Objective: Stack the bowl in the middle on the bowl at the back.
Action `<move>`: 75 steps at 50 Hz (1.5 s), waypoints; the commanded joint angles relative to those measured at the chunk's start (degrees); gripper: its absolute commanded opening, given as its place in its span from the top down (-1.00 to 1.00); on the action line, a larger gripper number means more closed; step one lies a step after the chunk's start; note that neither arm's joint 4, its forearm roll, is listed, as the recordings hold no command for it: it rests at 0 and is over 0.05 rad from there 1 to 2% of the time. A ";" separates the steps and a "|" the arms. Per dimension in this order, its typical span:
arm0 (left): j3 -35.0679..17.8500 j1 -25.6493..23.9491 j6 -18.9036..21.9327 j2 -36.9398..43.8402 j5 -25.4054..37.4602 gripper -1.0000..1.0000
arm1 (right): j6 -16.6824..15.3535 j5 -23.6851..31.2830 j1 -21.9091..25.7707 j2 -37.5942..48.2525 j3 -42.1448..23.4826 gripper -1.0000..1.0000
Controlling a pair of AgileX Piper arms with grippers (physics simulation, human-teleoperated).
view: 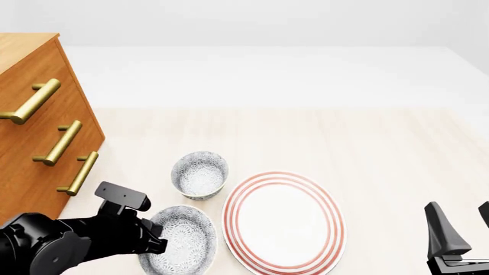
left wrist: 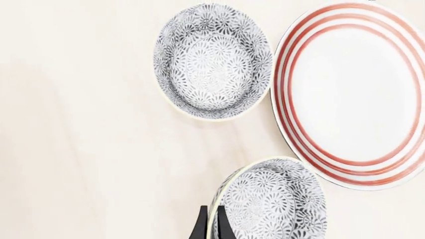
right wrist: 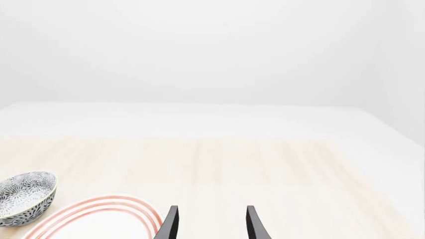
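Left gripper fingers pinching near rim of wide bowl, left of plate. Deep bowl behind plate's left edge. Right gripper fingers spread, right of plate.

Front view: the left pincer covers the near-left rim of the middle bowl, so the finger contact is hidden; the bowl's lower edge and the plate run close to the frame's bottom. The dresser is cut by the left edge. The right pincer is cropped at the lower right corner.

Left wrist view: the middle bowl and the plate are cut off at the frame's edges.

Right wrist view: only the back bowl's right part shows.
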 commanded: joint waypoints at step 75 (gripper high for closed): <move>-12.98 -25.17 -12.34 -25.91 34.74 1.00 | -0.92 -0.07 0.07 -0.32 0.01 -1.00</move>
